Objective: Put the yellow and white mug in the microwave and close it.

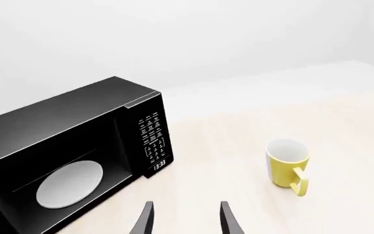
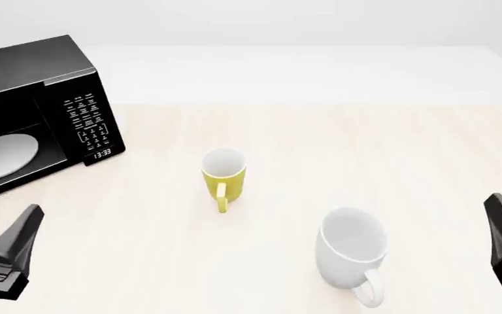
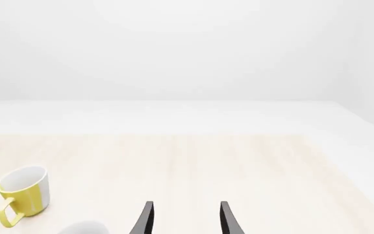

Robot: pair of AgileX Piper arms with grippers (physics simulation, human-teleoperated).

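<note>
overhead and slightly behind, the front view shows a pale wooden table (image 2: 338, 137) with two mugs and a microwave. at the far left stands the black microwave (image 2: 33, 72), its front open so the white round turntable plate (image 2: 2, 156) shows inside; no door can be made out. its keypad panel (image 2: 85, 121) has white lettering and a small clock display (image 2: 102, 154) just below it. near the middle of the table the yellow and white mug (image 2: 223, 176) stands upright, yellow outside and white inside, its handle pointing toward the arms' side. it sits well apart from the microwave, to that appliance's right. a larger all-white mug (image 2: 351, 252) stands upright nearer the arms and to the right of the yellow one, apart from it, handle also toward the arms.

the left gripper (image 1: 185, 219) hovers low at the near left edge, fingers spread apart and grasping nothing, aimed at the space between the microwave and the yellow mug. the right gripper (image 3: 185, 219) hovers at the near right edge, fingers likewise released and empty, well clear of both mugs
</note>
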